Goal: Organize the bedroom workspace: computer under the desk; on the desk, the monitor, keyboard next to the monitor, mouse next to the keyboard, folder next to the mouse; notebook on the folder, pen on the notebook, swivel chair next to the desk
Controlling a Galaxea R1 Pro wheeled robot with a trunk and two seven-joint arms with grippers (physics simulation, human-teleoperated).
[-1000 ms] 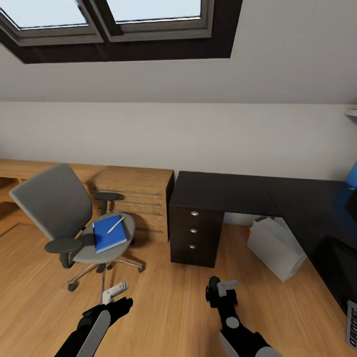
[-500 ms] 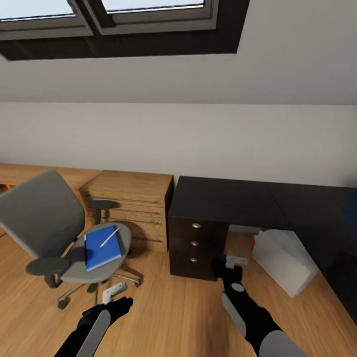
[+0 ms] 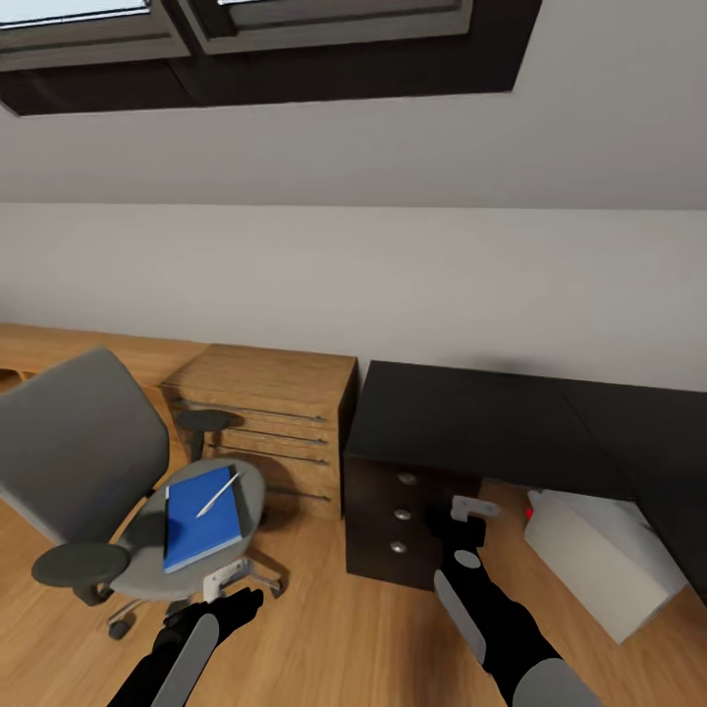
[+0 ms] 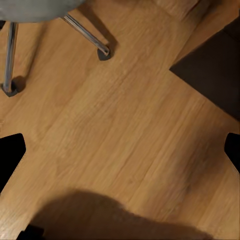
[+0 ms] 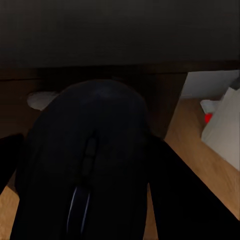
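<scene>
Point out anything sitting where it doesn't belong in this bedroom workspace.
The blue folder lies on the swivel chair seat with the white pen on top, not on the desk. The right gripper is closed around the black mouse, off the desk too.

Both arms out low in front, right one loaded.
Left arm (image 3: 182, 648) reaches forward and low, its gripper (image 3: 228, 581) pointing down with fingers (image 4: 11, 155) spread wide apart and nothing between them. Right arm (image 3: 491, 619) stretches further ahead and higher; right gripper (image 3: 469, 520) is closed around the mouse (image 5: 87, 165), which sits between its dark fingers.
</scene>
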